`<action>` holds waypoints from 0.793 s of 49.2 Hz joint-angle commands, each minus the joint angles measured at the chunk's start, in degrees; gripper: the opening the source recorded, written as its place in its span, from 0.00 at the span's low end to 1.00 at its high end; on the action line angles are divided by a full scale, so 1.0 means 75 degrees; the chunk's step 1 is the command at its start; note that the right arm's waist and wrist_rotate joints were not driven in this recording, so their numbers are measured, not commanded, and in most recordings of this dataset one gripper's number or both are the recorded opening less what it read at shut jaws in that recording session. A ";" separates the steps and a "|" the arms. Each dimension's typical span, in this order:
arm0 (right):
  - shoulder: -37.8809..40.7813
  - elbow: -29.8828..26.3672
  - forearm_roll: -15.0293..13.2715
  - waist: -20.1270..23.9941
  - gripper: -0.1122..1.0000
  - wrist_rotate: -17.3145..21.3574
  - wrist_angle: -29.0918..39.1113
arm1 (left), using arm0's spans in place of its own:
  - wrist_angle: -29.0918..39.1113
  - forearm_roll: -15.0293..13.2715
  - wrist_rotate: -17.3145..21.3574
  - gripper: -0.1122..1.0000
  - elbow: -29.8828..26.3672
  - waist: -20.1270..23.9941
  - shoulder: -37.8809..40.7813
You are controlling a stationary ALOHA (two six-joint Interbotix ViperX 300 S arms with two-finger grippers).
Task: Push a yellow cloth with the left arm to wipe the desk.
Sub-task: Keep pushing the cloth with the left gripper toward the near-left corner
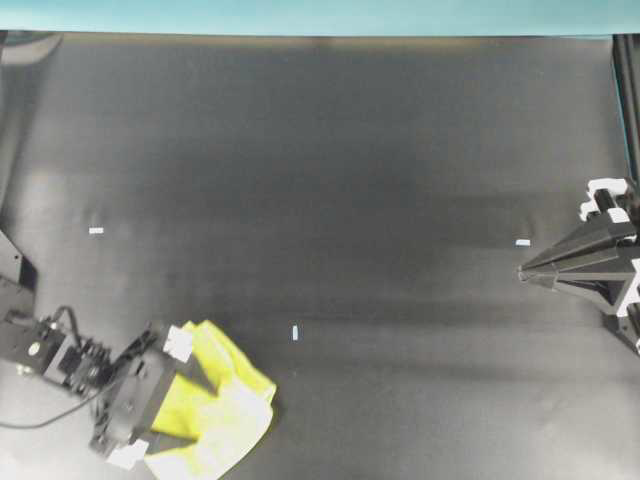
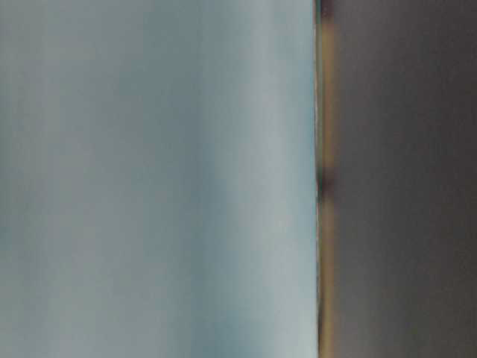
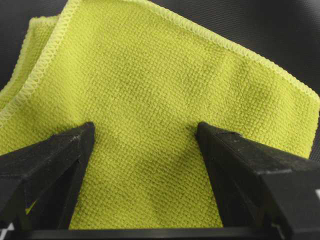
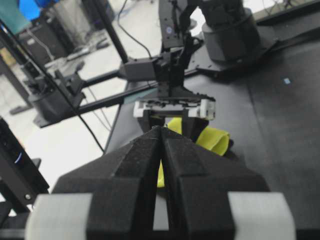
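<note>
The yellow cloth (image 1: 225, 410) lies crumpled on the black desk (image 1: 330, 180) near the front left corner. My left gripper (image 1: 190, 410) is directly over it, open. In the left wrist view the cloth (image 3: 150, 85) fills the frame, and both black fingertips (image 3: 86, 134) rest on its weave, wide apart, pinching nothing; the left gripper (image 3: 144, 129) straddles flat fabric. My right gripper (image 1: 522, 272) hovers at the right edge, shut to a point and far from the cloth. From the right wrist view, the right gripper (image 4: 161, 129) points across the desk at the cloth (image 4: 216, 140).
Small white tape marks (image 1: 96, 230) (image 1: 295, 332) (image 1: 522, 242) dot the desk. A teal border strip (image 1: 320, 15) runs along the far edge. The left arm's body and cables (image 1: 50, 355) occupy the front left corner. The table-level view is a blur.
</note>
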 commanded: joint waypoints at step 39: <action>0.0035 -0.0047 0.0023 0.0000 0.10 -0.0012 -0.0059 | 0.1266 0.0023 0.0363 0.83 -0.0059 0.0105 -0.2438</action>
